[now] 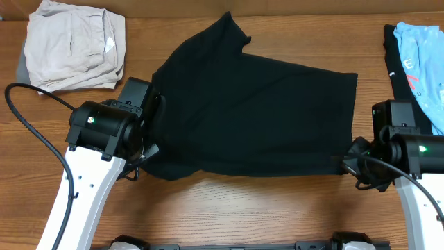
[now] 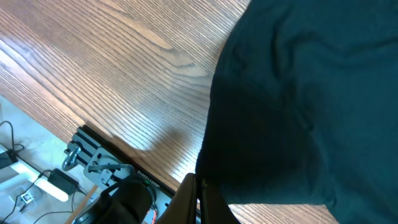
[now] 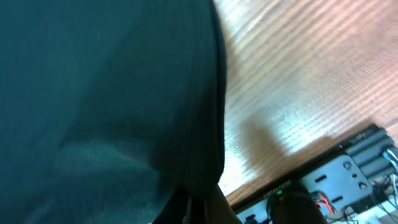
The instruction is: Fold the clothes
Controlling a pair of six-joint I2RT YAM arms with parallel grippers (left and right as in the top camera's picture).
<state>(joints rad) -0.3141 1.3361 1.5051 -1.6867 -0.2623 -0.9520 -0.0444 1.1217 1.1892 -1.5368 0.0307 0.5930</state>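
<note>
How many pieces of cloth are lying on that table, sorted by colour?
Black: 2 (black T-shirt spread mid-table; black piece under the blue shirt)
Beige: 1 (folded garment)
Light blue: 1 (the blue shirt, red print)
Grey: 1 (grey edge showing under the folded garment)
Total: 5

Wood-grain table (image 1: 229, 208), grain running left-right; spread across ctr, black T-shirt (image 1: 257, 111), mostly flat w/ a few wrinkles, one point reaching toward 12 o'clock. At 10–11 o'clock, beige folded garment (image 1: 76, 45), near the T-shirt but not touching, w/ a bit of grey cloth (image 1: 21, 68) showing under its left side. At 2–3 o'clock by the rt edge, light-blue shirt (image 1: 423, 48) w/ red print, lying atop a dark garment (image 1: 393, 62), partly cut off by frame.
</note>
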